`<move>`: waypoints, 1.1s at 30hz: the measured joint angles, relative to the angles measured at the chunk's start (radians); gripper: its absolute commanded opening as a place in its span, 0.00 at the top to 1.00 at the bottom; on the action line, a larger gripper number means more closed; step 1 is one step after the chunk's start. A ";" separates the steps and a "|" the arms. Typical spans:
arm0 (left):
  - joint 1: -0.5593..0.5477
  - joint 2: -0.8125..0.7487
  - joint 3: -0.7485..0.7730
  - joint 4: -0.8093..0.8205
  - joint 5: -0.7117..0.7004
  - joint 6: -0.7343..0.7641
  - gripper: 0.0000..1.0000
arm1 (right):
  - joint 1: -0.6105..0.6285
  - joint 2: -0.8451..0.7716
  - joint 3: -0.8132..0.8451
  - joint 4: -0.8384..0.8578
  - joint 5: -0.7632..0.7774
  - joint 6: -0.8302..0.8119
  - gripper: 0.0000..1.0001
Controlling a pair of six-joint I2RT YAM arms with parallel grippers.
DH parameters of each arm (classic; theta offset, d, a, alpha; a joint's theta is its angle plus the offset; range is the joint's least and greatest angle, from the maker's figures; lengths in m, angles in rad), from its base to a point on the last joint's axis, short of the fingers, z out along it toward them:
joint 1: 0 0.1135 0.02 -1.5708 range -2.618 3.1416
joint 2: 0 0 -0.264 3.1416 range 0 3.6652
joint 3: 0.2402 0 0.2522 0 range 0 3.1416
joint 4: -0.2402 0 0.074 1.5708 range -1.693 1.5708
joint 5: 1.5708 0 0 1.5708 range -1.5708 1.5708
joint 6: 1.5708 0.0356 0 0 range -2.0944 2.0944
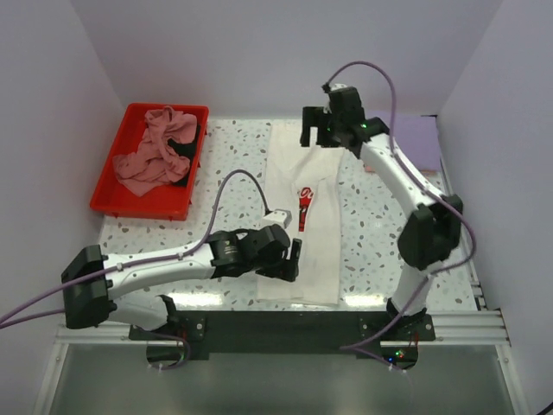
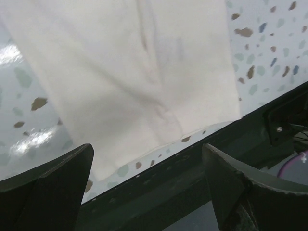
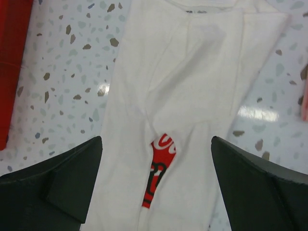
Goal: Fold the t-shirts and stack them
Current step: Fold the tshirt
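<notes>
The left hand (image 1: 291, 259) is released, fingers spread, poised over the near hem of the white t-shirt (image 1: 301, 186), which lies beneath it as a long folded strip on the worktop (image 1: 233, 160). The right hand (image 1: 313, 130), also released, hangs over the collar end.

Caution: a pinch taking only the top layer is likely to let the strip fall open. The hem lies close to the worktop's edge, where a left finger may snag.

The print is mostly folded under. Beyond and left of the left hand, the tray (image 1: 104, 203) holds heaped pink t-shirts (image 1: 151, 156) covering a dark item; their count is unclear.
</notes>
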 measured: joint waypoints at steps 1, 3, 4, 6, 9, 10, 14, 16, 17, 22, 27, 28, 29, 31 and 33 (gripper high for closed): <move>0.000 -0.040 -0.042 -0.017 -0.012 -0.014 0.00 | 0.001 -0.109 -0.117 0.025 0.024 0.021 0.01; 0.000 -0.106 -0.125 -0.048 -0.026 -0.043 0.00 | 0.001 -0.306 -0.326 0.049 0.055 0.066 0.01; 0.000 -0.137 -0.170 -0.047 -0.029 -0.057 0.01 | 0.001 -0.382 -0.420 0.067 0.066 0.091 0.01; 0.000 -0.185 -0.257 -0.050 -0.025 -0.084 0.05 | 0.000 -0.510 -0.606 0.109 0.073 0.135 0.01; 0.000 -0.217 -0.349 -0.042 0.002 -0.109 0.12 | 0.000 -0.584 -0.803 0.109 0.091 0.188 0.01; 0.000 -0.221 -0.368 -0.034 0.014 -0.112 0.16 | 0.000 -0.584 -0.848 0.106 0.099 0.199 0.01; 0.000 -0.222 -0.393 0.003 0.043 -0.123 0.26 | 0.000 -0.580 -0.925 0.056 0.125 0.217 0.01; 0.000 -0.218 -0.398 0.033 0.050 -0.125 0.30 | 0.000 -0.586 -0.925 0.052 0.127 0.218 0.01; 0.000 -0.212 -0.401 0.048 0.054 -0.124 0.33 | 0.000 -0.596 -0.928 0.053 0.128 0.219 0.01; 0.000 -0.138 -0.405 0.114 0.083 -0.116 0.56 | 0.000 -0.683 -0.966 0.039 0.165 0.224 0.01; 0.000 -0.077 -0.393 0.117 0.090 -0.097 0.72 | 0.000 -0.732 -0.976 0.017 0.177 0.212 0.01; 0.000 -0.073 -0.393 0.116 0.089 -0.097 0.76 | 0.000 -0.745 -0.982 0.015 0.172 0.207 0.01; 0.001 -0.072 -0.393 0.117 0.089 -0.097 0.80 | 0.000 -0.758 -0.988 0.008 0.163 0.201 0.01; 0.001 -0.070 -0.393 0.117 0.087 -0.097 0.95 | 0.000 -0.783 -1.004 -0.003 0.121 0.182 0.01; 0.001 -0.065 -0.393 0.121 0.088 -0.089 1.00 | 0.016 -0.808 -1.026 -0.013 0.076 0.169 0.01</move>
